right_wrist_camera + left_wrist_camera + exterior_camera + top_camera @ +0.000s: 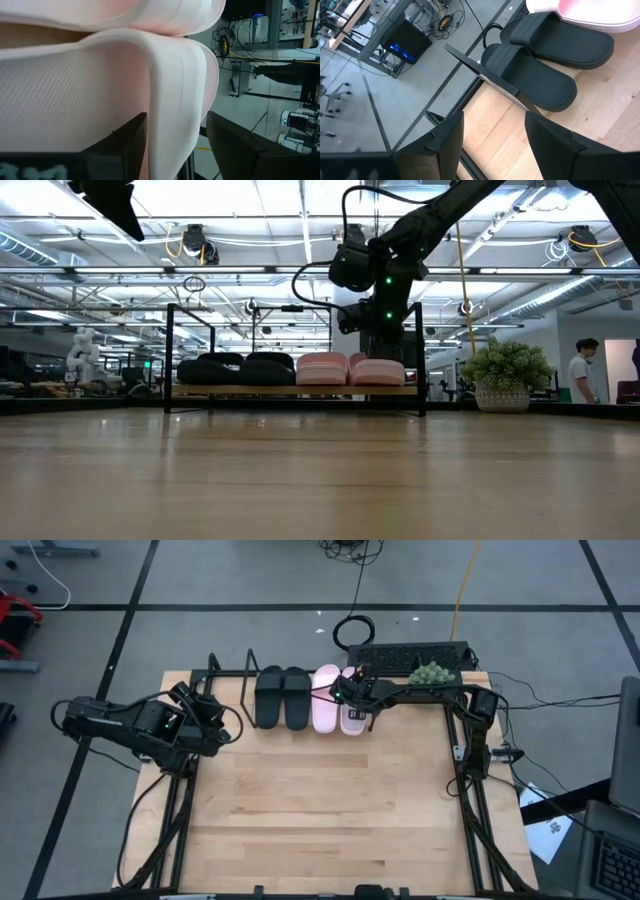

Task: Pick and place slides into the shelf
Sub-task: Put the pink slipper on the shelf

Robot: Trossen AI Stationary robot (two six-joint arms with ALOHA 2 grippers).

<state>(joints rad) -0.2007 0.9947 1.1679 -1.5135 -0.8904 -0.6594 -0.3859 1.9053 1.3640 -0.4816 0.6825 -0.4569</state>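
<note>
The left gripper is held off the left end of the shelf, above the table's left edge, and its fingers are seen spread apart with nothing between them. In the left wrist view, the shelf's black end bar is seen to lie between this gripper and the nearest black slide.

Four slides are seen side by side on the shelf board at the table's far edge. From left to right these are the first black slide, the second black slide, the first pink slide and the second pink slide. Each long axis is set across the shelf, from the table's far edge toward its near edge, and the four are parallel.

The right gripper is positioned over the second pink slide at the right end of the row. In the right wrist view, the slide's pink edge is seen between the parted fingers; whether it is clamped cannot be told.

To the right of the shelf, a dark crate and a small green plant are located. In the low view, a person is seen in the room at far right.
</note>
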